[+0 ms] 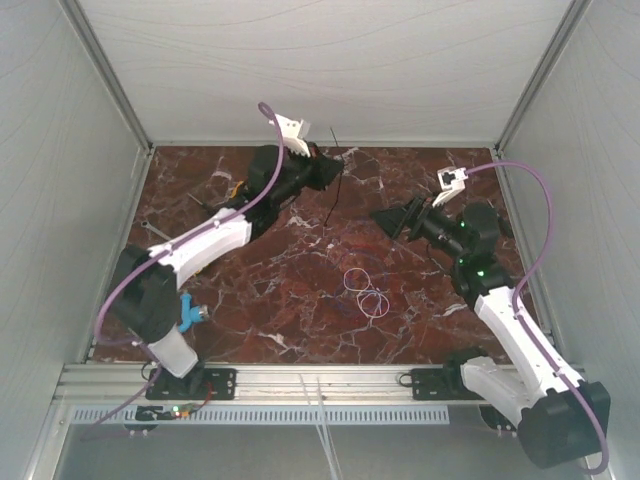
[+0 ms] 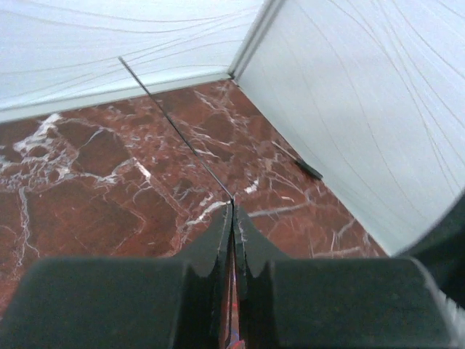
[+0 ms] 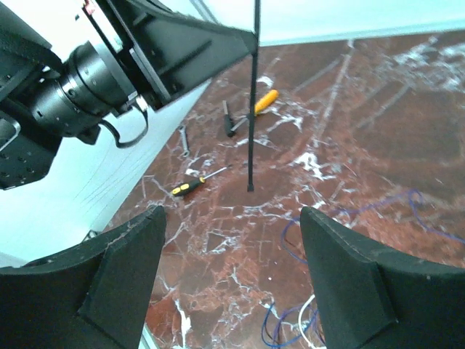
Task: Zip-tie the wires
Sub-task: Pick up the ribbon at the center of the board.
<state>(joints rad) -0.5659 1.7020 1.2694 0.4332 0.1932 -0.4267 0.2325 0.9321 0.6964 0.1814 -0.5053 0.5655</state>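
Right gripper (image 3: pixel 232 218) spread wide near the loose wires (image 1: pixel 366 293); left gripper (image 2: pixel 233 214) pinches a thin black zip tie (image 2: pixel 178 131).

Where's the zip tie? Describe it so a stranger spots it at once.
Start at the red marble table, then the left arm's claw near the back wall. The zip tie is the thin, straight black strip pinched in that shut claw, unlike the looped white wires lying mid-table.
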